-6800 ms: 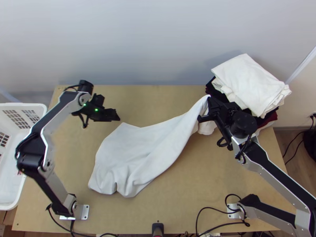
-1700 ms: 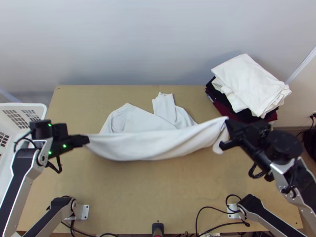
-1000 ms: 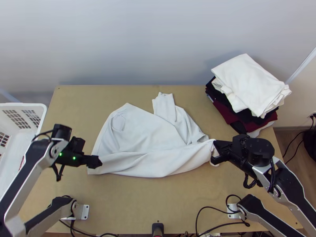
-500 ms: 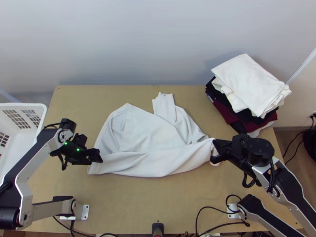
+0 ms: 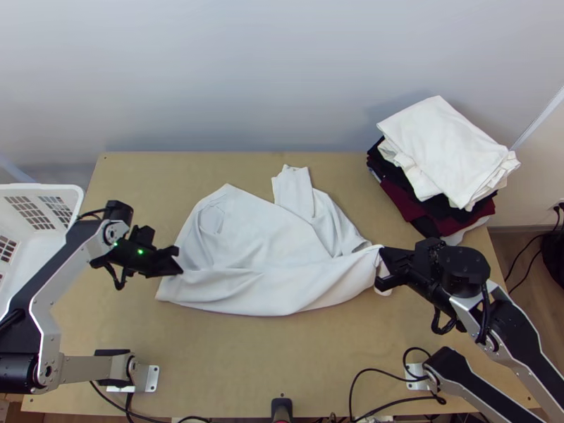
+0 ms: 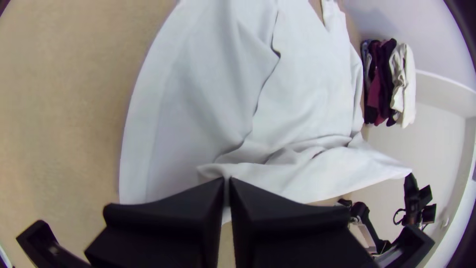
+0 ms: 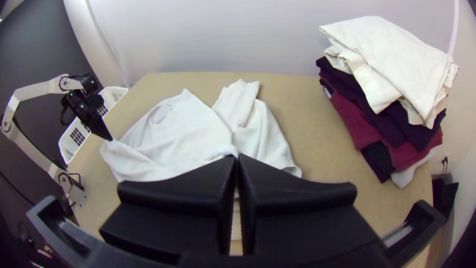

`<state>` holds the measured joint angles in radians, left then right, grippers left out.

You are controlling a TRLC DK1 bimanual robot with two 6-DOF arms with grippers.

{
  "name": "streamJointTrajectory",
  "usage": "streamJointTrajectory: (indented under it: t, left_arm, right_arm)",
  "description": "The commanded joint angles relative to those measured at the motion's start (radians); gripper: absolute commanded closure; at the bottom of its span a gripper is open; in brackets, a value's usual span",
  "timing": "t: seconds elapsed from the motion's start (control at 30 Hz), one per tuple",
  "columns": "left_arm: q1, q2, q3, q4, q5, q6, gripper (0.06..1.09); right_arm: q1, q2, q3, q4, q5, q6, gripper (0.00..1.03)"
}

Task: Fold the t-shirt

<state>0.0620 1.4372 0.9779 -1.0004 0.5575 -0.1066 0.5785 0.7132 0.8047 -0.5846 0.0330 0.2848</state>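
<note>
The t-shirt lay partly spread, rumpled; left gripper and right gripper each clenched its cloth; proper folding seemingly remained.

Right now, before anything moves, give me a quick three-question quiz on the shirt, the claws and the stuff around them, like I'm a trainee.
1. True or false: the left claw and the right claw both grip the t-shirt.
2. Pick one. The top garment on the clothes stack is: a) dark red, b) white, c) black.
3. Short answer: on which side of the robot does the basket stand?

Key: 1 true; 2 b; 3 left.
</note>
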Motion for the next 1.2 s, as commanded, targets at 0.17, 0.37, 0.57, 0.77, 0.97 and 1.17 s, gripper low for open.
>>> streamJointTrajectory:
  t: [0.17, 0.37, 0.57, 0.77, 0.97, 1.17]
  left_arm:
    - [0.078, -0.047, 0.199, -0.007, 0.016, -0.110, 1.04]
    - [0.087, -0.058, 0.367, -0.006, -0.016, -0.177, 1.05]
    - [0.091, -0.029, 0.561, -0.001, -0.057, -0.211, 1.05]
    - [0.073, 0.023, 0.729, 0.123, -0.154, -0.246, 1.05]
    - [0.073, 0.123, 0.940, 0.241, -0.303, -0.271, 1.05]
    - [0.102, 0.275, 1.234, 0.244, -0.444, -0.252, 1.05]
  right_arm:
    - [-0.077, 0.085, 0.097, 0.051, -0.002, 0.017, 1.00]
    - [-0.115, 0.219, 0.266, 0.017, -0.002, 0.088, 1.00]
    - [-0.157, 0.385, 0.501, -0.017, -0.004, 0.174, 1.00]
    - [-0.255, 0.571, 0.723, 0.055, -0.002, 0.171, 1.00]
    - [-0.365, 0.763, 0.969, 0.141, -0.002, 0.090, 1.00]
    - [-0.422, 0.925, 1.229, 0.180, -0.002, 0.036, 1.00]
